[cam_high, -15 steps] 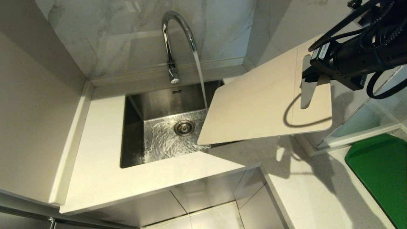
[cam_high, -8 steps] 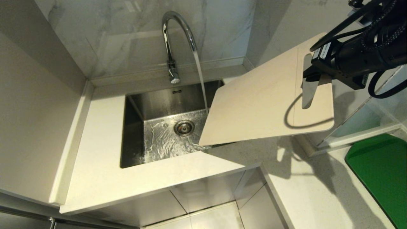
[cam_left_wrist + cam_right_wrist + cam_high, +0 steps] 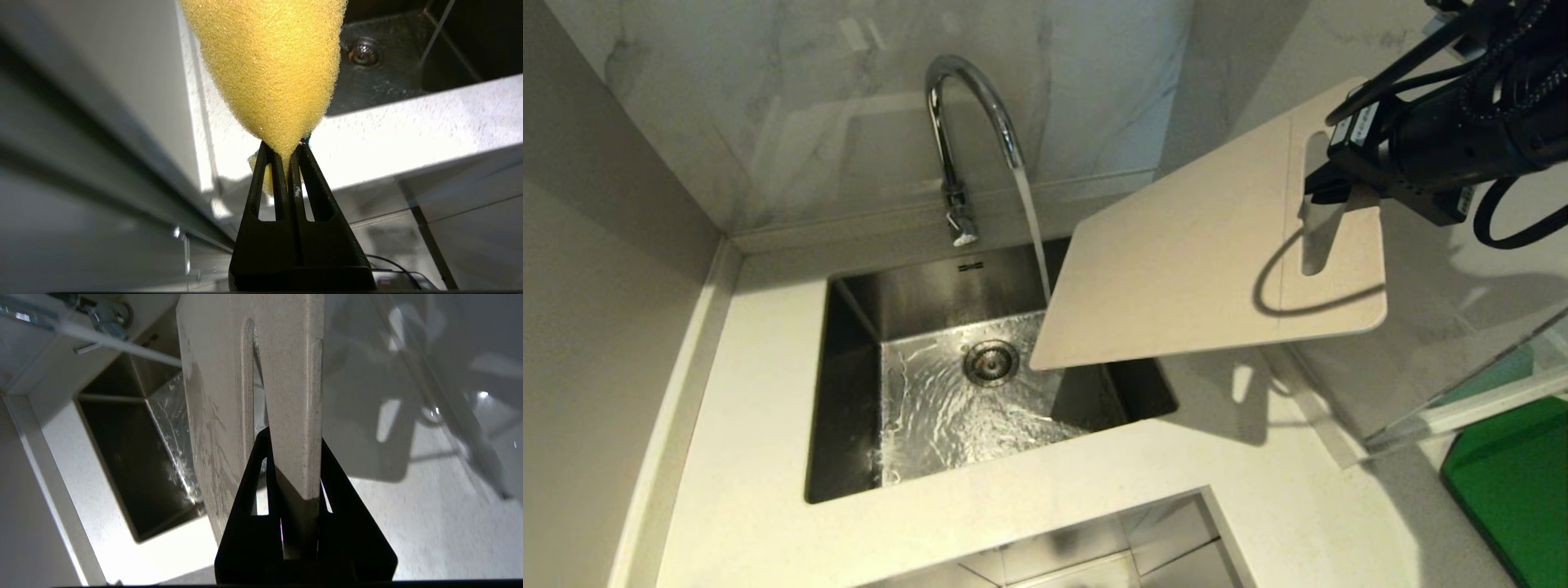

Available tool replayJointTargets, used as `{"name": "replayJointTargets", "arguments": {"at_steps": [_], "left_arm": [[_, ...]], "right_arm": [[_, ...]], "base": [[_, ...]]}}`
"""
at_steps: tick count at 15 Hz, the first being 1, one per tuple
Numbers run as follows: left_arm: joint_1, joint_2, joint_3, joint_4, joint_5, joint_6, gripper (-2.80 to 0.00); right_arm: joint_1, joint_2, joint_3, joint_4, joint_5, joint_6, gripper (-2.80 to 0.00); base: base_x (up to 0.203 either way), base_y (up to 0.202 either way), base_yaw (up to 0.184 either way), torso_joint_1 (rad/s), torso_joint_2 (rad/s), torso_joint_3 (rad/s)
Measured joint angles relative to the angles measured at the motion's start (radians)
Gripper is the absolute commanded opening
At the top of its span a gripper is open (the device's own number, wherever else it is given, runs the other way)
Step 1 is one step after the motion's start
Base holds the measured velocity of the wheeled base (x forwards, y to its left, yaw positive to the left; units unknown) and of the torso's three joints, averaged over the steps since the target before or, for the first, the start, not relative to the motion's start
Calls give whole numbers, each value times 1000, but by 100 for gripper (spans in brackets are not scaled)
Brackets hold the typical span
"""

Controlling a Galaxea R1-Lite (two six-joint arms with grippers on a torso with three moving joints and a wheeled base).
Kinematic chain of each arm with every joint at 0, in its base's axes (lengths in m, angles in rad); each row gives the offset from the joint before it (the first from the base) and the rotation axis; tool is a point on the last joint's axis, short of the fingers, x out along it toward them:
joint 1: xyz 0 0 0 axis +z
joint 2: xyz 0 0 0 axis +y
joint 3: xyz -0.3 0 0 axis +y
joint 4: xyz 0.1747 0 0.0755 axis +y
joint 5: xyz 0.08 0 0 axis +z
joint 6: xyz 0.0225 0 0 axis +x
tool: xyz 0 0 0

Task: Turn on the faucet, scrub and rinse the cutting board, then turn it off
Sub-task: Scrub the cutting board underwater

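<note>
The chrome faucet [image 3: 968, 106] is running, and its stream falls into the sink just left of the cutting board [image 3: 1192, 253]. This cream-white board hangs tilted over the sink's right side. My right gripper [image 3: 1327, 192] is shut on its slotted handle end. In the right wrist view the board's edge [image 3: 286, 375] sits between the jaws of the right gripper [image 3: 293, 437]. The left gripper [image 3: 284, 147] is shut on a yellow sponge [image 3: 269, 61], above the counter near its front edge and outside the head view.
The steel sink [image 3: 849, 384] is set in a pale counter [image 3: 760, 490] that meets marble walls at a corner. Its drain [image 3: 991, 362] lies under rippling water. A green mat [image 3: 1515, 482] lies at the far right, beyond a raised ledge [image 3: 1462, 416].
The whole head view has shifted, so the sink now sits lower and shows more of its right side. The right gripper still holds the board beside the running stream.
</note>
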Motion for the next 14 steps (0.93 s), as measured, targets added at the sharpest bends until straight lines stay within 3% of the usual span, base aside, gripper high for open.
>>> {"name": "replayJointTargets", "arguments": {"at_steps": [6, 14], "left_arm": [[0, 0, 0, 0, 0, -3, -280], [0, 0, -1, -1, -2, -10, -280]], "right_arm": [[0, -5, 0, 0, 0, 2, -280], [0, 8, 0, 0, 2, 11, -280]], "base": [[186, 0, -9, 4, 4, 3], [0, 0, 0, 0, 0, 0]]}}
